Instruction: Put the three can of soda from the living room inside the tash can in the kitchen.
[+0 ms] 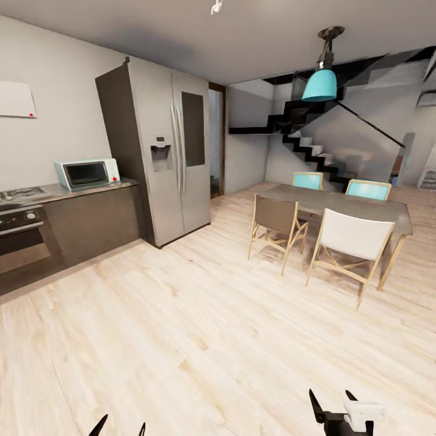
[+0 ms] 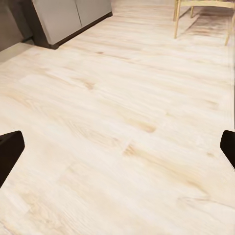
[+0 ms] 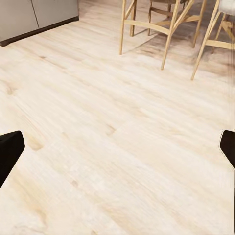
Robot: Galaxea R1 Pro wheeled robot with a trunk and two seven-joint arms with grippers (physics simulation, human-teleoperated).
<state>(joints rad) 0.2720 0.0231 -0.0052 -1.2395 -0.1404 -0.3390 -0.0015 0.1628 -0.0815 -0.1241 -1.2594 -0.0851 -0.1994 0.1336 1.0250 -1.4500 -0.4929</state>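
The soda cans and the trash can are out of view. I face the kitchen corner, with its dark countertop (image 1: 91,191), pale mint microwave (image 1: 88,174) and built-in oven (image 1: 21,237) at the left. My left gripper (image 1: 121,427) pokes up at the bottom edge, open, its dark fingers (image 2: 10,152) wide apart over bare wood floor. My right gripper (image 1: 333,404) is at the bottom right, also open and holding nothing, with plank floor between its fingers (image 3: 10,152).
A tall grey fridge (image 1: 175,151) stands past the counter's end. A dining table (image 1: 363,209) with several chairs, such as the white one (image 1: 351,239), is at the right under a teal lamp (image 1: 320,85). Black stairs (image 1: 315,151) rise behind. Wide wood floor (image 1: 200,327) lies ahead.
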